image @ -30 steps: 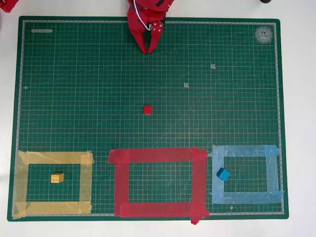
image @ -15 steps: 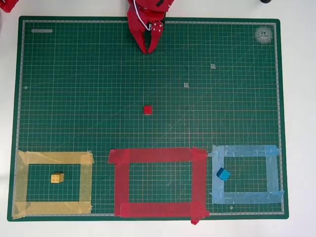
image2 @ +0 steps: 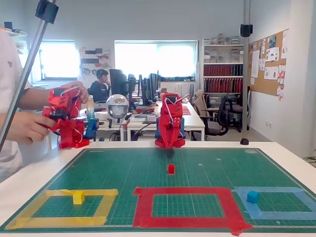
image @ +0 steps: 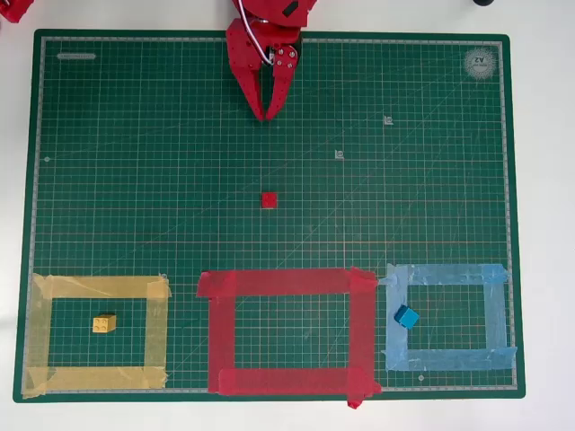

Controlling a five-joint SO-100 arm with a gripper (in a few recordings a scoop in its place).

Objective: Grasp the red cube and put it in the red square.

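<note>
Claw [image: 266, 115] sits at the far edge of the green cutting mat [image: 135, 135], tips drawn together to a point in the overhead view, so read it as closed with nothing between the fingers. Fixed view shows the arm folded low at the far side of the surface, claw [image2: 169, 144] pointing down toward the mat.

Red cube [image: 269, 200] lies alone mid-mat, well apart from the claw and almost straight in line with it toward the near side. Red square [image: 287, 282] is nearer again, its far strip just beyond the cube; inside is bare mat.

Yellow cube [image: 104, 323] rests inside the yellow tape outline [image: 99, 286] at near left. Blue cube [image: 407, 316] sits at the left inner edge of the light blue tape outline [image: 445, 274] at near right.

Risks for you, as I judge them:
- Reaching with the fingers shut would shove the cube instead of straddling it. Spread them first.
- The cube is small; an off-centre descent could clip one side and skate it across the mat.
- The tape corners look wrinkled; a low carry might snag there.
</note>
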